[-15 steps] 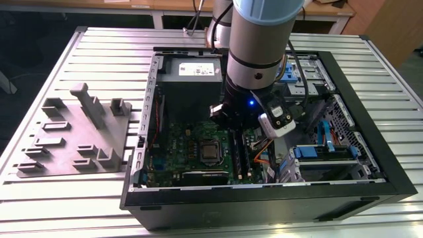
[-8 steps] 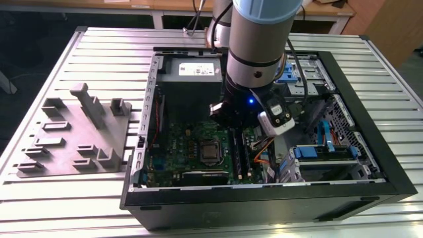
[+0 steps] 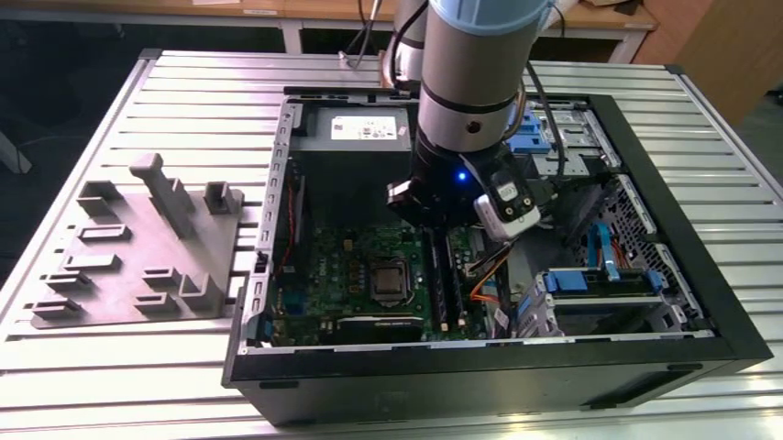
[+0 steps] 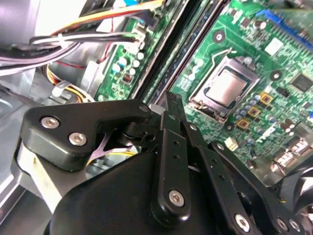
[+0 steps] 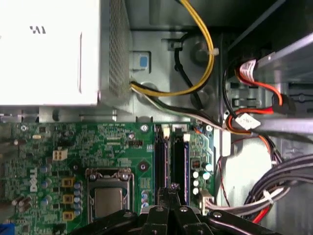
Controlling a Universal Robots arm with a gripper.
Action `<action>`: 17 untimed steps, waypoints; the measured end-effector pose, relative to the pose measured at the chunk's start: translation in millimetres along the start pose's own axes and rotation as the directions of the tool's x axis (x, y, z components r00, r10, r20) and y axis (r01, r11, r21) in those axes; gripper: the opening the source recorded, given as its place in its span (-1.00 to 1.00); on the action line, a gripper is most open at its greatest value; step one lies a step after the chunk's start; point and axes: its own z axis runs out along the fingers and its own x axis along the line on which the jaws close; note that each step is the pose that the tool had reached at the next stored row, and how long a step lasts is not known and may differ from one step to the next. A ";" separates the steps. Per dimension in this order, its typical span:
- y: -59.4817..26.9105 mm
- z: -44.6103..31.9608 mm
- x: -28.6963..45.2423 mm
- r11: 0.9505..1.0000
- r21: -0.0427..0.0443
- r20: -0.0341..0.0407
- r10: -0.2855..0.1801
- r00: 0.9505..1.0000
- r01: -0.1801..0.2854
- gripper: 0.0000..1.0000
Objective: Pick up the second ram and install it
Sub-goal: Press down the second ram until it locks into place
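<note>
A robot arm reaches down into an open computer case (image 3: 284,183) lying on a ribbed metal worktop (image 3: 147,367). Its gripper (image 5: 171,190) hangs just above the long memory slots (image 5: 161,161) of the green motherboard (image 5: 73,147), its fingers (image 4: 168,115) drawn close together. The second ram is not between them; they are shut on nothing.

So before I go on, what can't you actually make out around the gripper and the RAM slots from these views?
- Gripper fingertips, second wrist view: black linkage crowds them, so this view alone doesn't clearly show that they are empty.
- Slots, first wrist view: the near ends sit behind the gripper.
- Motherboard, exterior view: the arm covers the slots' upper part.
</note>
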 end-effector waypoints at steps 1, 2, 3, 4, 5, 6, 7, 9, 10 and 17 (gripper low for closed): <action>0.9 0.1 0.0 1.000 -0.001 0.000 0.000 1.000 0.000 -0.80; 1.8 0.3 0.0 1.000 -0.002 0.000 0.000 1.000 0.000 -0.80; 2.9 0.5 0.0 1.000 -0.003 0.000 0.000 1.000 0.000 -0.80; 4.2 0.6 0.0 1.000 -0.004 0.000 0.000 1.000 0.000 -0.80; 5.1 0.8 -0.1 1.000 -0.005 0.000 0.000 1.000 0.000 -0.80; 5.4 0.9 -0.6 1.000 -0.005 0.000 0.000 1.000 0.000 -0.80; 5.4 1.0 -1.6 1.000 -0.005 0.000 0.000 1.000 0.000 -0.80; 5.6 1.5 -5.6 1.000 -0.006 0.000 0.000 1.000 0.000 -0.80; 6.0 1.6 -6.4 1.000 -0.005 0.000 0.000 1.000 0.000 -0.80; 14.5 4.0 -5.5 1.000 -0.012 0.000 0.000 1.000 0.000 -0.80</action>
